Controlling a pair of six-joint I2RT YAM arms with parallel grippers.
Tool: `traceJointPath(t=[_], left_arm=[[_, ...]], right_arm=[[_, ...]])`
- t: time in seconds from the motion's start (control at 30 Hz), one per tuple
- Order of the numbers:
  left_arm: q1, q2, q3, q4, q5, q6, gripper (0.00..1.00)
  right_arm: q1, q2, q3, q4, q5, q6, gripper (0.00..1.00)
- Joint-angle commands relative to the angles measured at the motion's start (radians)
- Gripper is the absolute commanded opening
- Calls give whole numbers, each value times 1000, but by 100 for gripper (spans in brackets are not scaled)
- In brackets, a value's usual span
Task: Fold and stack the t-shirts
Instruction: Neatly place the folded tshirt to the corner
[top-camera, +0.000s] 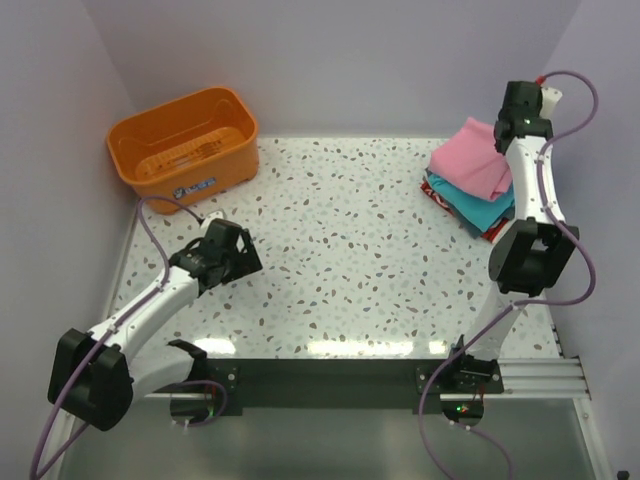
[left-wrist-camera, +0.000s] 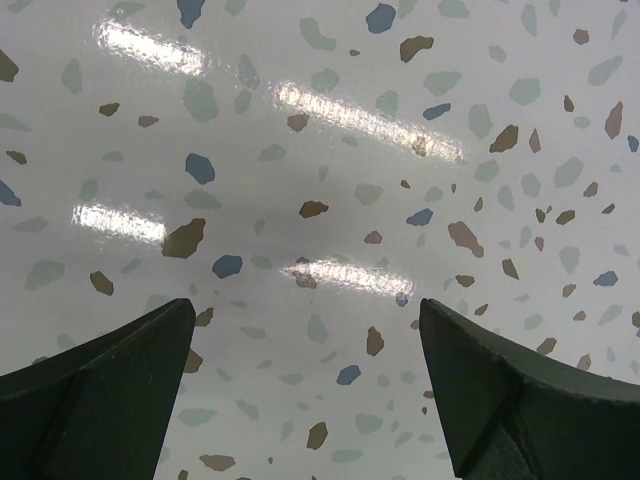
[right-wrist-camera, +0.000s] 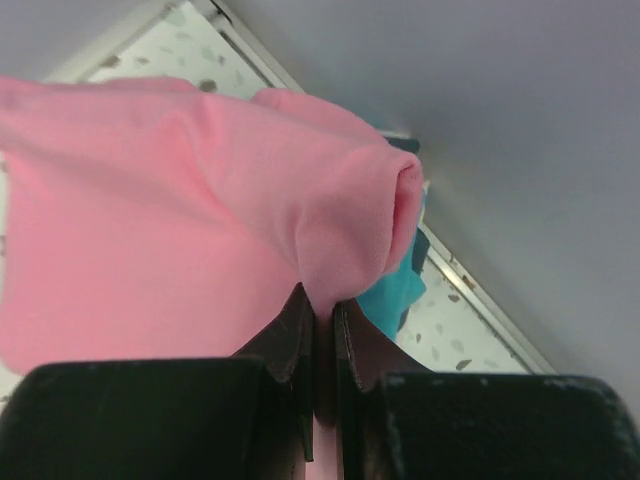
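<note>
A pile of folded t-shirts sits at the table's back right corner. The pink t-shirt (top-camera: 472, 158) lies on top of a teal one (top-camera: 482, 208), with a red edge (top-camera: 495, 231) showing below. My right gripper (top-camera: 508, 135) is at the pile's far right side, shut on a fold of the pink t-shirt (right-wrist-camera: 200, 240); the cloth bunches out from between the fingers (right-wrist-camera: 290, 335), and teal cloth (right-wrist-camera: 400, 290) shows behind. My left gripper (top-camera: 243, 248) hovers low over the bare tabletop at the left, open, with only speckled table between its fingers (left-wrist-camera: 130, 370).
An orange plastic basket (top-camera: 185, 148) stands at the back left corner. Walls close in the table on the left, back and right. The right arm's cable (top-camera: 580, 110) loops close to the right wall.
</note>
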Motion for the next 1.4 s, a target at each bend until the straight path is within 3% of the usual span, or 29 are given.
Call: traceJointPath(t=[0.0,0.17,0.2,0.23,0.3,0.33,0.4,0.43,0.6,0.77,0.9,1.03,1.23,1.37], left_arm=[[-2,8,10,44,11,-3,100],[-3,12,10,47,10,1,100],[-3,15,11,47,10,2,100],[-2,17,11,46,10,2,100],[-2,17,10,46,8,2,100],[-2,20,10,46,8,3,100],[-2,20,15,42,11,3,100],[-2,17,18,41,11,5,100],[-2,-11,31,36,19,14,100],[-2,-18,105,-32,10,57,100],[-2,-58,128,-63,2,60,100],[-2,-106,130,-94,13,58,100],[-2,-199,116,-165,-29,35,100],[-3,-256,110,-203,-33,25,100]], right_arm=[[-27,-11,-83,7,-33,61,0],[-67,65,-120,-16,-34,87,8],[-67,72,-122,-23,-28,92,14],[-68,78,-120,-33,-24,93,26],[-68,76,-122,-33,-19,87,32],[-70,75,-108,-46,-11,90,47],[-73,73,-82,-75,24,98,61],[-73,69,-49,-112,42,112,74],[-73,15,15,-194,98,124,97],[-73,-181,-92,-168,-23,103,98],[-62,-397,-287,-48,-261,103,99],[-4,-604,-567,-42,-281,135,99],[10,-925,-1053,58,-468,187,99],[8,-1078,-1263,101,-563,221,99]])
